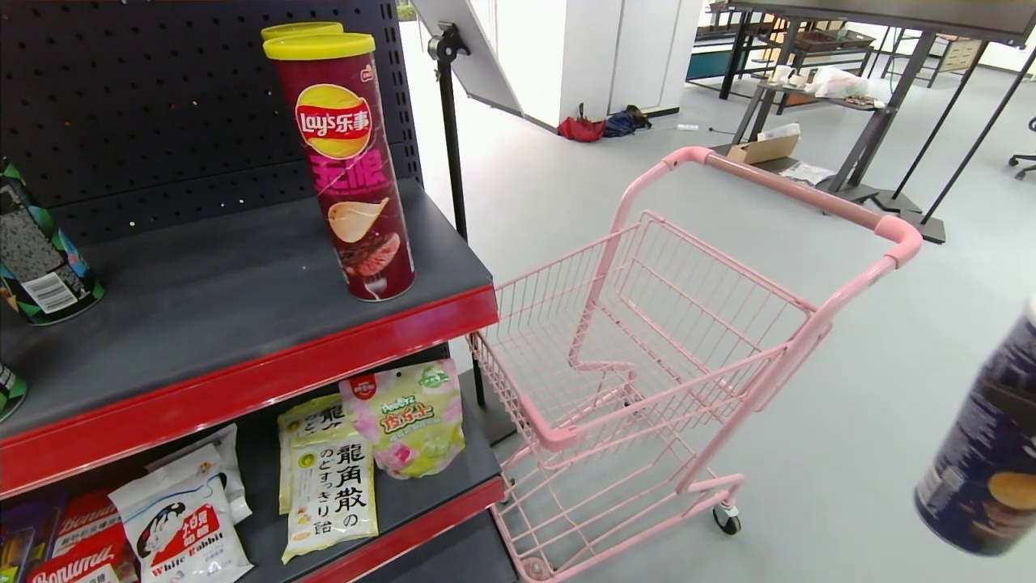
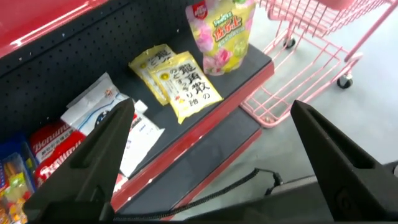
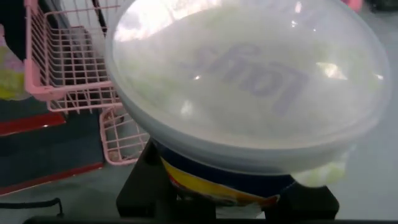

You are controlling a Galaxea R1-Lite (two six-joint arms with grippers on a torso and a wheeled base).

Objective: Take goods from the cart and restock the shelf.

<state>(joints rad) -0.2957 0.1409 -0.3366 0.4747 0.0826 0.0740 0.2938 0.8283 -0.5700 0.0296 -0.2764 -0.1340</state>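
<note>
Right gripper (image 3: 224, 196) appears clamped on the blue chip can (image 1: 983, 453), jaws mostly hidden beneath it; can hangs tilted right of the pink cart (image 1: 688, 324), apart from it. Left gripper (image 2: 211, 143) is spread wide above the lower shelf (image 2: 205, 127).

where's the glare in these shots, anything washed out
Right wrist view: the clear lid of the dark blue can catches bright glints and looks milky. Head view: a soft sheen runs along the shelf's red edge. Left wrist view: the pink-green pouch shines at its top.
</note>
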